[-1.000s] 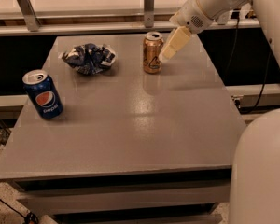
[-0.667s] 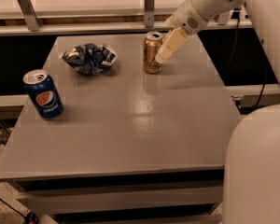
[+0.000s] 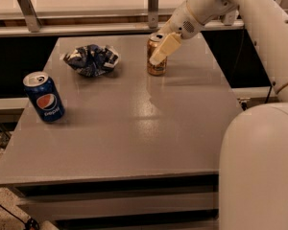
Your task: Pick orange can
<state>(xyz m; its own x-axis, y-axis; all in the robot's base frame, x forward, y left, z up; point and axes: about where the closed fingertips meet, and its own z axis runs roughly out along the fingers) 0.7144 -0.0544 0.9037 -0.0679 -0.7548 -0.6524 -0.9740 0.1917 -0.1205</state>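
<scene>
- Step in hand: reach-and-grasp stage of the pick. My gripper (image 3: 163,49) is at the far side of the desk (image 3: 134,133), right at the orange can (image 3: 157,70). Its pale tip crosses the can's upper front, coming in from the right.
- Grip state: I am not yet clenched on the can, but I cannot tell whether I am closing. Both fingers of the gripper show in part, and the rest is hidden.
- Can position: upright with its base on the desk, far centre. It stands near the crumpled snack bag (image 3: 92,59), on that bag's right, and well apart from the blue can (image 3: 43,97) by the left edge.
- Progress, my judgement: lift not yet done, since the can reads as resting on the desk surface.
- Next move, my judgement: make sure the can is seated squarely in the gripper, squeeze at mid-height, then raise straight up.
- Risks: the wall is smooth metal. Too light a squeeze and it may slip; off-centre contact may tip it toward the bag.
- Writing, blue can: white "pepsi" under a red-white-blue globe, readable.
- Writing, orange can: label is mostly covered by my gripper, so I cannot read it.
- Writing, snack bag: blue and white, too wrinkled to read any print.
</scene>
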